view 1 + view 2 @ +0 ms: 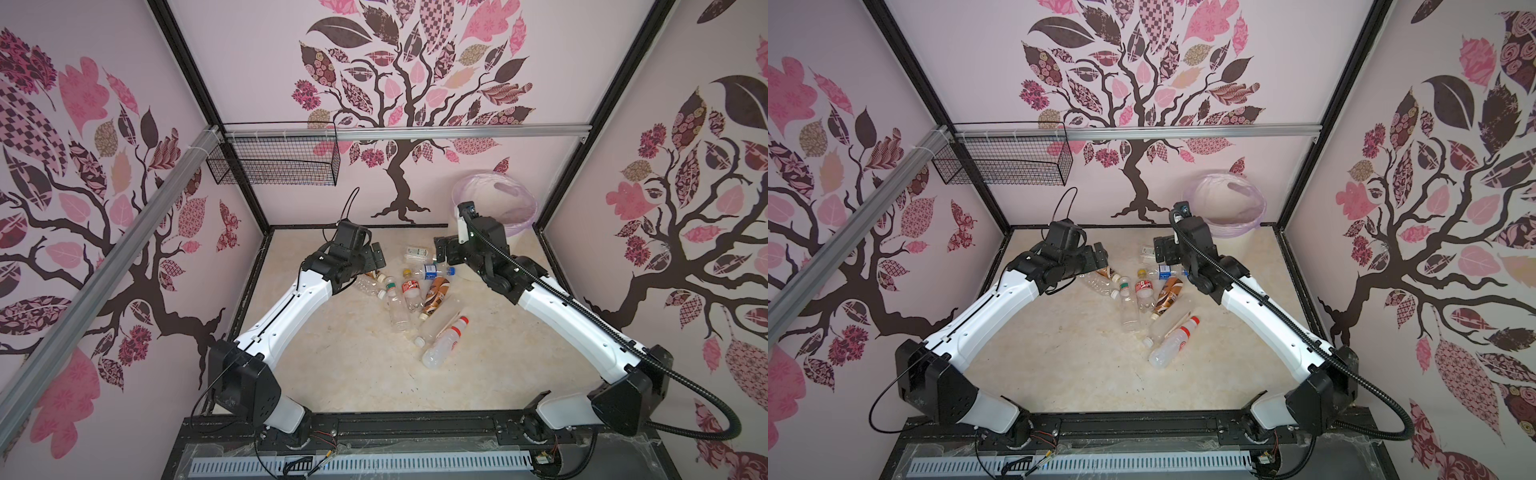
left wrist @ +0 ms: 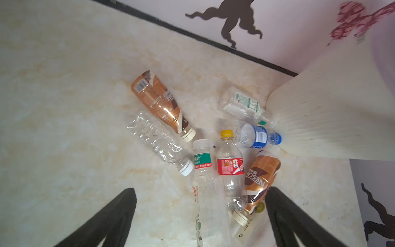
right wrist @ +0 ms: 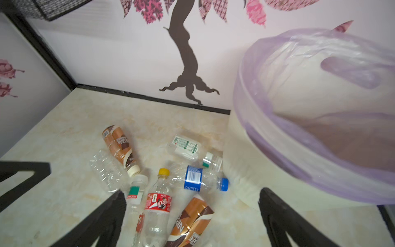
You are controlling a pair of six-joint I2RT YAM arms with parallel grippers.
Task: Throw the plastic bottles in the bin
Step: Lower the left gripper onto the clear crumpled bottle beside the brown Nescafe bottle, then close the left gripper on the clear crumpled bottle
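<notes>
Several plastic bottles lie in a heap mid-table: a red-labelled one (image 1: pixel 410 289) (image 2: pixel 230 166) (image 3: pixel 158 203), a brown one (image 1: pixel 436 295) (image 3: pixel 192 220), a blue-labelled one (image 1: pixel 432 271) (image 2: pixel 258 136) and a clear one with a red cap (image 1: pixel 444 343). A second brown bottle (image 2: pixel 158 102) lies at the heap's far left. The cream bin (image 1: pixel 494 199) (image 3: pixel 299 107) with its lilac bag stands at the back right. My left gripper (image 1: pixel 376 257) (image 2: pixel 201 189) hangs open above the heap's left side. My right gripper (image 1: pixel 440 249) (image 3: pixel 192 191) hangs open above its right side, beside the bin. Neither touches a bottle.
A black wire basket (image 1: pixel 274 162) hangs on the back rail at the left. Patterned walls close the table (image 1: pixel 332 374) on three sides. The bin's wall (image 2: pixel 320 107) stands close to the blue-labelled bottle's cap.
</notes>
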